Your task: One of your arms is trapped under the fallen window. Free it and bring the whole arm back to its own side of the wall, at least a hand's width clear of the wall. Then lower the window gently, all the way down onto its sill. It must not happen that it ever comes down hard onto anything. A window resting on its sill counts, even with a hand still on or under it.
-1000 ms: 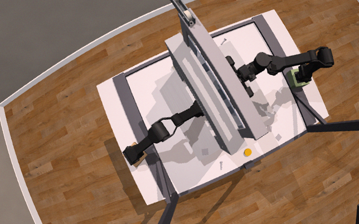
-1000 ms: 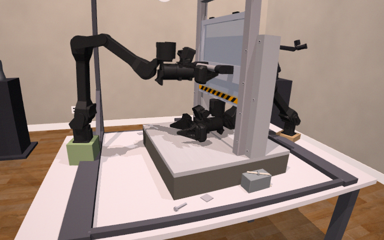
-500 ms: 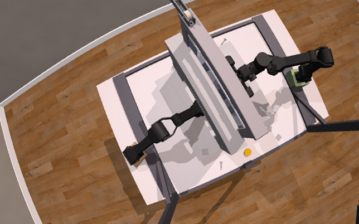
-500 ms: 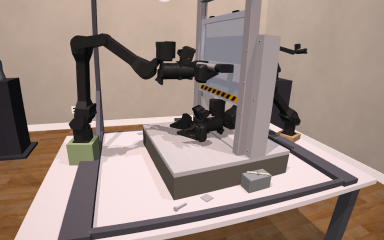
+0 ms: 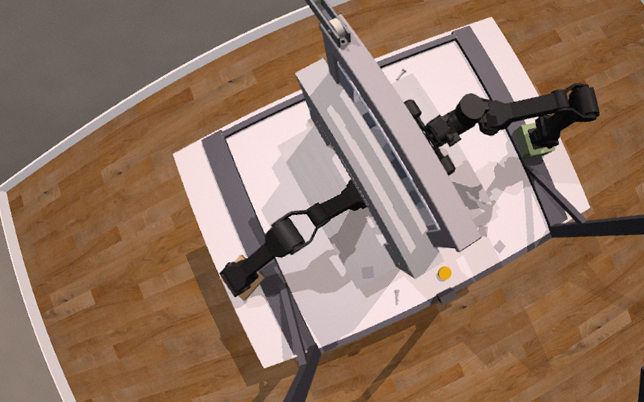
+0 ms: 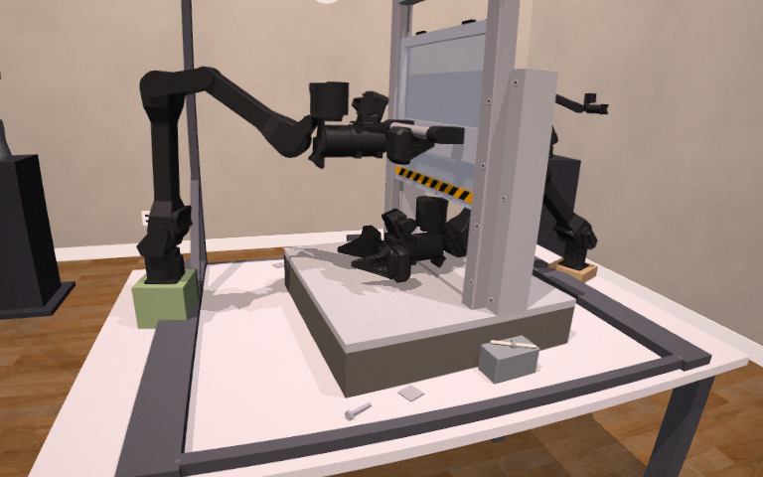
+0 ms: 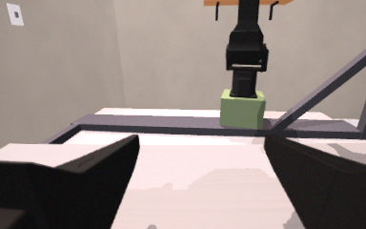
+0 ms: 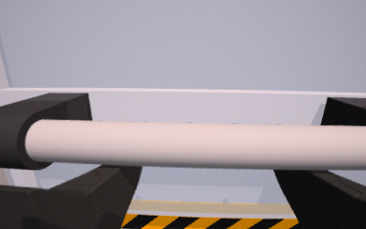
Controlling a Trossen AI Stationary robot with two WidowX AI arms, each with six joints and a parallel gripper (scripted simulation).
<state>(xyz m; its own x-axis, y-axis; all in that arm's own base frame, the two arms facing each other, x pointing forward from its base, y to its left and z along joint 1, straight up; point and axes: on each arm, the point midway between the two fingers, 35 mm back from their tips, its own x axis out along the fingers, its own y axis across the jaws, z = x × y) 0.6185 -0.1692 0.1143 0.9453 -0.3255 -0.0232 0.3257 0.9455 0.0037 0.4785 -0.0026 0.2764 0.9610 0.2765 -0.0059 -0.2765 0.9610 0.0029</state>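
Observation:
The window (image 6: 444, 95) is a pale blue pane in a grey upright frame, with a yellow and black striped bottom edge (image 6: 433, 182). It stands raised above its sill. My right gripper (image 6: 450, 134) is open at the window's white handle bar (image 8: 191, 143), with the bar lying across just above its fingers. My left arm (image 5: 327, 211) reaches through the opening under the window. My left gripper (image 6: 360, 252) is open and empty, low over the grey platform (image 6: 416, 314) on the right arm's side. It also shows in the left wrist view (image 7: 205, 186), facing the right arm's green base block (image 7: 242, 109).
A small grey block (image 6: 509, 360) with a stick on top, a bolt (image 6: 358, 411) and a small flat square (image 6: 410, 393) lie near the table's front. An orange disc (image 5: 444, 272) lies beside the platform. Dark rails (image 6: 160, 382) border the table. The left arm's wooden base (image 6: 572, 270) stands behind the wall.

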